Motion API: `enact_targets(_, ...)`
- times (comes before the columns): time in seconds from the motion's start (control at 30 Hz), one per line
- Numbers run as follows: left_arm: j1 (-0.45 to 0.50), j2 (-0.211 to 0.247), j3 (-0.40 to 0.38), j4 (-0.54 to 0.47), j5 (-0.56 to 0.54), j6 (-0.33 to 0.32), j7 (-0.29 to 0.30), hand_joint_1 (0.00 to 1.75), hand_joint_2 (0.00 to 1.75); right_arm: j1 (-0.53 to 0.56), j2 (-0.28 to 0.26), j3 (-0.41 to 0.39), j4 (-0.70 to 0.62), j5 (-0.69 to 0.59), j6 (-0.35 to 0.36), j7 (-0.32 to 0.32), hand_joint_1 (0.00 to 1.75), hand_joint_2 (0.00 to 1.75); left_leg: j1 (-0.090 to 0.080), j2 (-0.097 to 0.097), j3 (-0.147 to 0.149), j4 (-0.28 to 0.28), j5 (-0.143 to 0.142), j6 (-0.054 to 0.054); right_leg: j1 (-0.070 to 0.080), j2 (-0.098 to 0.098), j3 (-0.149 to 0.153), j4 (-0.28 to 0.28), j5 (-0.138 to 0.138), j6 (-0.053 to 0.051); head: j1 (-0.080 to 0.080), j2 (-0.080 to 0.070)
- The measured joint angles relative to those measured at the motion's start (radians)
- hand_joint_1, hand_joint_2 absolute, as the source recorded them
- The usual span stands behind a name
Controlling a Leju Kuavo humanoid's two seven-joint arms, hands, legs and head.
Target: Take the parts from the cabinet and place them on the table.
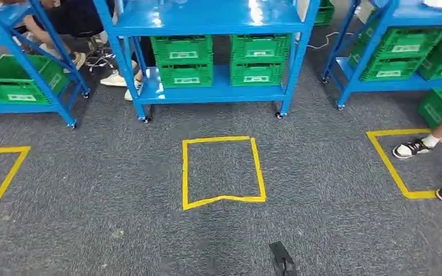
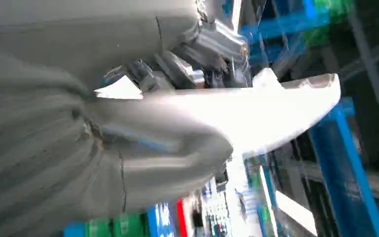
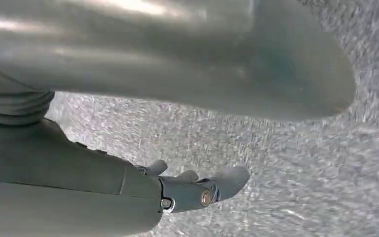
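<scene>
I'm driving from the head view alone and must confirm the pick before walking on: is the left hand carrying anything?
Observer: Yes, the left hand grips a flat, glossy white plastic part between thumb and fingers.
Operator: And the right hand?
Observer: The right hand holds nothing, fingers apart, above grey carpet.
Operator: What's behind the left hand?
Observer: Blurred blue shelf posts.
</scene>
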Motion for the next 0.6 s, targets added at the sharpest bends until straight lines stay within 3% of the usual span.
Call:
enact_targets(0.07,0.034,0.0,0.02,-0.03,-0.021,-0.006,0.001,1.75,1.75,-0.004,0.0,0.007,0.0,0.004,0.003,0.006,0.0,0.0,-0.002,-0.024,-0.001,-0.004,0.0,0.017,-0.002,-0.024,0.012,-0.008,-0.004,0.015,-0.001,0.0)
enact_targets(0.1,0.045,0.0,0.026,-0.042,-0.025,-0.006,0.002,1.75,1.75,-0.006,0.0,0.009,0.0,0.004,0.004,0.01,0.0,0.0,0.008,-0.032,0.002,-0.009,0.005,0.024,-0.008,0.008,0.008,-0.001,-0.012,0.024,0.002,0.0)
enact_targets(0.13,0.048,-0.001,0.034,-0.053,-0.028,-0.007,0.0,1.75,1.75,-0.006,0.0,0.01,0.0,0.007,0.005,0.012,0.0,0.0,0.007,-0.046,0.001,-0.01,0.006,0.031,-0.009,0.072,-0.007,0.039,-0.043,0.024,0.003,0.0)
enact_targets(0.17,0.05,-0.003,0.036,-0.058,-0.03,-0.008,0.0,1.75,1.75,-0.004,0.0,0.011,0.0,0.006,0.005,0.016,0.0,0.0,0.007,-0.056,-0.001,-0.01,0.006,0.036,-0.009,0.098,-0.041,0.112,-0.083,0.022,0.007,0.0)
enact_targets(0.23,0.066,-0.004,0.037,-0.065,-0.037,-0.011,-0.001,1.75,1.75,0.0,0.0,0.011,0.0,0.006,0.005,0.018,0.0,0.0,0.002,-0.084,-0.002,-0.01,0.006,0.04,-0.003,0.112,-0.121,0.269,-0.145,0.019,0.008,0.0)
enact_targets(0.27,0.074,-0.004,0.039,-0.067,-0.038,-0.013,0.0,1.75,1.75,0.002,0.0,0.011,0.0,0.006,0.005,0.018,0.0,0.0,0.0,-0.098,-0.003,-0.009,0.006,0.04,-0.002,0.113,-0.148,0.313,-0.148,0.017,0.008,0.0)
enact_targets(0.3,0.079,-0.004,0.041,-0.068,-0.038,-0.014,0.0,1.75,1.75,0.003,0.0,0.011,0.0,0.006,0.005,0.018,0.0,0.0,-0.002,-0.112,-0.003,-0.008,0.006,0.04,0.0,0.113,-0.15,0.304,-0.127,0.013,0.007,0.0)
enact_targets(0.37,0.081,-0.004,0.044,-0.071,-0.038,-0.016,-0.001,1.75,1.75,0.002,0.0,0.011,0.0,0.005,0.004,0.019,0.0,0.0,-0.002,-0.143,-0.002,-0.003,0.007,0.039,0.002,0.127,-0.091,0.158,-0.031,0.002,0.008,0.0)
enact_targets(0.4,0.083,-0.004,0.048,-0.074,-0.038,-0.018,-0.002,1.75,1.75,0.001,0.0,0.011,0.0,0.005,0.004,0.02,0.0,0.0,-0.002,-0.155,-0.003,0.0,0.007,0.038,0.001,0.153,-0.05,0.068,0.013,-0.004,0.008,0.0)
enact_targets(0.43,0.089,-0.004,0.052,-0.077,-0.038,-0.019,-0.004,1.75,1.75,0.001,0.0,0.011,0.0,0.005,0.004,0.021,0.0,0.0,-0.003,-0.164,-0.005,0.002,0.008,0.033,0.001,0.199,-0.03,0.02,0.003,-0.008,0.006,0.0)
enact_targets(0.5,0.097,-0.005,0.054,-0.081,-0.038,-0.019,-0.005,1.75,1.75,0.0,0.0,0.011,0.0,0.005,0.005,0.027,0.0,0.0,-0.004,-0.187,-0.011,-0.001,0.012,0.018,0.002,0.173,-0.03,0.012,0.008,-0.008,0.006,0.0)
enact_targets(0.57,0.11,-0.004,0.059,-0.089,-0.038,-0.02,-0.007,1.75,1.75,-0.002,0.0,0.011,0.0,0.006,0.005,0.028,0.0,0.0,-0.002,-0.209,-0.012,-0.013,0.022,0.002,0.007,0.153,-0.027,0.008,0.014,-0.022,0.007,0.0)
enact_targets(0.6,0.116,-0.001,0.062,-0.092,-0.038,-0.02,-0.007,1.75,1.75,-0.005,0.005,0.011,0.0,0.006,0.005,0.027,0.0,0.0,-0.001,-0.204,-0.02,-0.008,0.022,0.0,-0.007,0.135,-0.019,-0.007,0.025,-0.032,0.008,0.0)
